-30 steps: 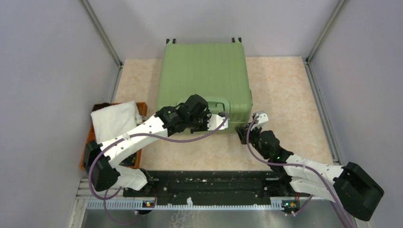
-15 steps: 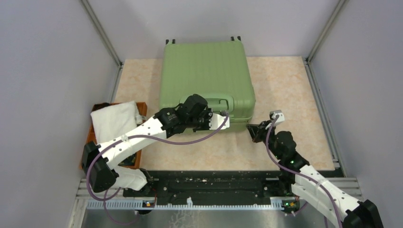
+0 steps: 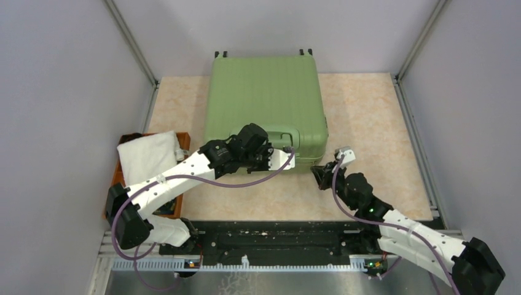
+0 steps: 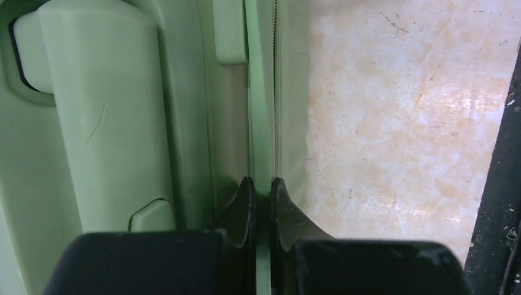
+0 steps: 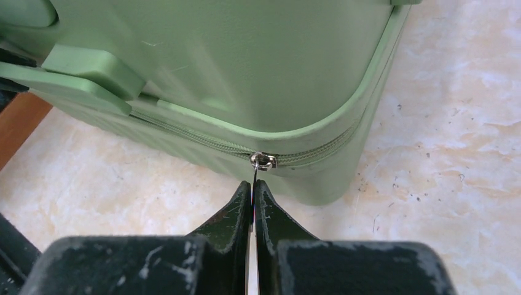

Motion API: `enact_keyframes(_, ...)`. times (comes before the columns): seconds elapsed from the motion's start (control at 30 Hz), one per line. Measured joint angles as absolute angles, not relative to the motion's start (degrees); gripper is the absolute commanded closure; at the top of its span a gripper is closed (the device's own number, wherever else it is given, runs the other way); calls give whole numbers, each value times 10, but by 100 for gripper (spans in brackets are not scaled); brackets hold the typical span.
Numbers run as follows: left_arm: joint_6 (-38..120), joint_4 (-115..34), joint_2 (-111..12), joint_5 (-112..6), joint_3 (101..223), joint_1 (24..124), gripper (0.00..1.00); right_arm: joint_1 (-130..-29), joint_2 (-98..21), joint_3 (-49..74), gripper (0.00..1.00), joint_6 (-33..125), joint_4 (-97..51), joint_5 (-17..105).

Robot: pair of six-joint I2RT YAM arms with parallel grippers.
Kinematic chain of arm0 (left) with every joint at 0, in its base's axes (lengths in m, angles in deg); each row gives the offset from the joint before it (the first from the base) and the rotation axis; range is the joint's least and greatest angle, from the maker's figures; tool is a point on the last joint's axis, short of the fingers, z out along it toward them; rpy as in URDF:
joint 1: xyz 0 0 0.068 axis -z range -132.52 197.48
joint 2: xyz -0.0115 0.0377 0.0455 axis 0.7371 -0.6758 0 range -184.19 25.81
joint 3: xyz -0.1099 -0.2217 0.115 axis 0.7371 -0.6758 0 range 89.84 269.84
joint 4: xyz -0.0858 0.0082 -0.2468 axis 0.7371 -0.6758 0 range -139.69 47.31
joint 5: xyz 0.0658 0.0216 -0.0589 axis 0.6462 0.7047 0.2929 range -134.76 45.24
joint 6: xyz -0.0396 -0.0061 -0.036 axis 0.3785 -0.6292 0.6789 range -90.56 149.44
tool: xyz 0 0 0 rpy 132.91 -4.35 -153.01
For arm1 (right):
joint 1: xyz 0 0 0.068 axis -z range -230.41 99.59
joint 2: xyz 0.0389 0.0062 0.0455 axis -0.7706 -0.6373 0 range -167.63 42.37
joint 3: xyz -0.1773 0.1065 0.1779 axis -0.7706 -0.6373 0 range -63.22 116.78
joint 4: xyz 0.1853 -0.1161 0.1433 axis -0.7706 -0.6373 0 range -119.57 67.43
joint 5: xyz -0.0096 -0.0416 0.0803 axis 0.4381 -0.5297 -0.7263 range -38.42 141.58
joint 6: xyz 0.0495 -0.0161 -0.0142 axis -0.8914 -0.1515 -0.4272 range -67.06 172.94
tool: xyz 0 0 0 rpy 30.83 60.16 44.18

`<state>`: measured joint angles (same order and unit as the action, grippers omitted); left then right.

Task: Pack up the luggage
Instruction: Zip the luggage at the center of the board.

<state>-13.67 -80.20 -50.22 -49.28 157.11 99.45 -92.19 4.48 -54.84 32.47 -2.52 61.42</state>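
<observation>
Top view – luggage [image 3: 264, 98] lies flat & closed at 12 o'clock on the table [image 3: 375, 129], its wheels twd the back wall and its handle [image 3: 279, 133] on the 6 o'clock side. L gripper [image 3: 275, 161] is on that 6 o'clock edge, just below the handle; can't see the fingertips from up here. R gripper [image 3: 320, 173] is at the case's 5 o'clock corner, touching or nearly so. An orange tray [image 3: 113, 184] at 8 o'clock holds a folded white cloth [image 3: 147, 153], well apart from the case.

L wrist view – L gripper [image 4: 260, 184] is clamped on the flat green tab sticking out at the front of the case, one finger each side, no gap to speak of. The tab runs 6 to 12 thru the frame. Handle at 10 o'clock; zip [image 4: 278, 92] just to the 3 o'clock side of the tab, bare table beyond.

R wrist view – R gripper [image 5: 252, 184] is pinched tight on the zip pull [image 5: 263, 162], a thin metal tab hanging from the slider at 12 o'clock of the fingertips. The slider sits on the zip line near the rounded corner – teeth look closed on both sides of it.
</observation>
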Motion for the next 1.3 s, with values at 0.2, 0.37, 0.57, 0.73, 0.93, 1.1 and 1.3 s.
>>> enact_keyframes(0.2,-135,-807,-503,-496,1571,994,100,-972,-7,-548,100,338,23,682)
enact_keyframes(0.37,-133,-811,-507,-498,1572,994,100,-1006,-115,-533,100,343,97,728)
enact_keyframes(0.57,-141,-817,-507,-481,1573,992,100,-1016,-127,-523,100,343,97,750)
enact_keyframes(0.73,-147,-788,-505,-484,1572,996,100,-944,43,-548,100,331,4,692)
enact_keyframes(0.93,-146,-765,-493,-486,1549,1000,100,-876,132,-551,100,330,-37,639)
enact_keyframes(1.1,-148,-770,-479,-483,1538,1001,100,-875,112,-548,100,337,-40,630)
enact_keyframes(1.3,-152,-775,-475,-481,1533,1001,100,-874,113,-541,100,353,-47,600)
